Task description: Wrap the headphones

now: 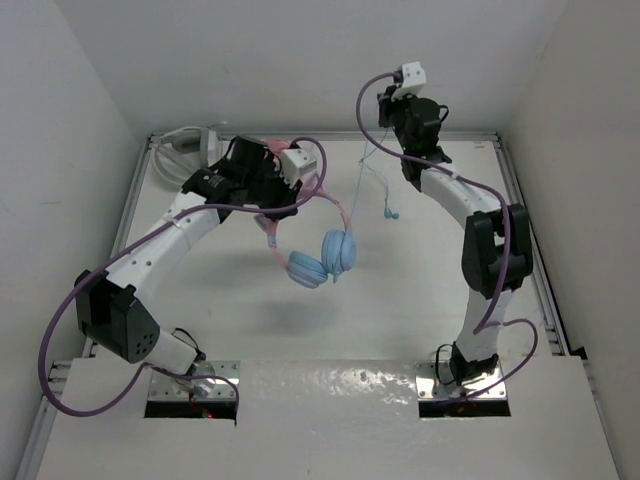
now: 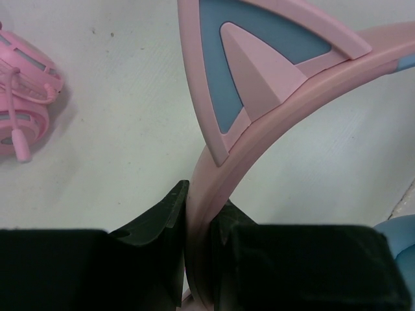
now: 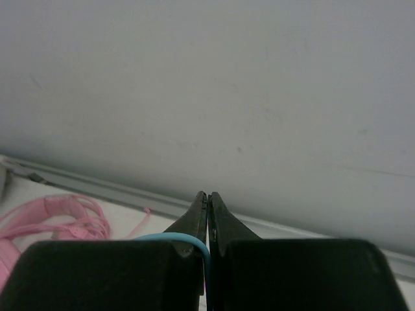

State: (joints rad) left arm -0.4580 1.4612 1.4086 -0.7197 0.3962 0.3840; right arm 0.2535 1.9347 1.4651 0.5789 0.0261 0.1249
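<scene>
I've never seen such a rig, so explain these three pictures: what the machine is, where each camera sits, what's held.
Two robot arms stand on a white table. The overhead picture shows both; the other two come from cameras on their wrists. The left arm has its jaws shut on the pink headband of the headphones. The right arm has its jaws pinched on their thin blue cable. Pink headphones and a grey-white pair lie at the back.

Items counted by kind

Three headphone sets are counted: one blue-and-pink set (image 1: 325,258) at centre, one grey-white set (image 1: 185,140) at ten o'clock, one all-pink set (image 2: 23,97) at nine o'clock in the left wrist view. One light-blue cable (image 3: 172,236), one left arm (image 1: 170,235) and one right arm (image 1: 465,205) are seen.
</scene>
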